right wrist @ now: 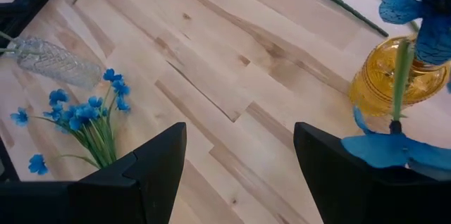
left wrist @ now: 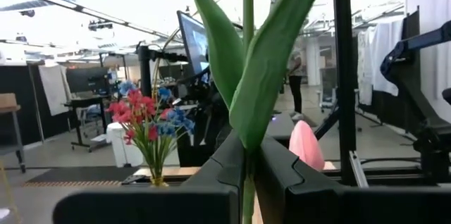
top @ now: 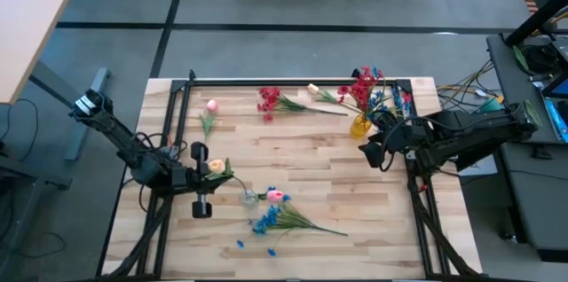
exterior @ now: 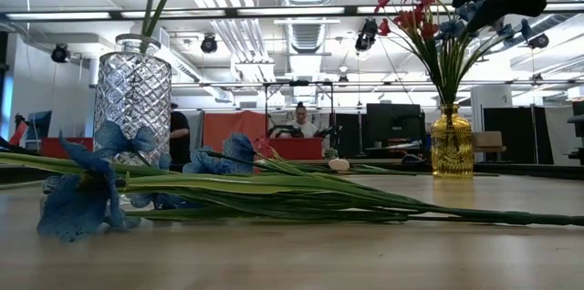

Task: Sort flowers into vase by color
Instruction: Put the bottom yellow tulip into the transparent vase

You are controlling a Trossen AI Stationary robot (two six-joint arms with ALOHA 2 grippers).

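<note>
Overhead, the left gripper (top: 209, 169) is clamped on a peach tulip (top: 216, 166), its green stem (left wrist: 247, 76) pinched upright between the fingers (left wrist: 225, 157), just beside the clear glass vase (top: 248, 198); the right gripper (right wrist: 239, 153) hangs with fingers spread beside the amber vase (right wrist: 394, 76) holding red and blue flowers (exterior: 429, 25); blue flowers (top: 266, 220) lie near the clear vase.
</note>
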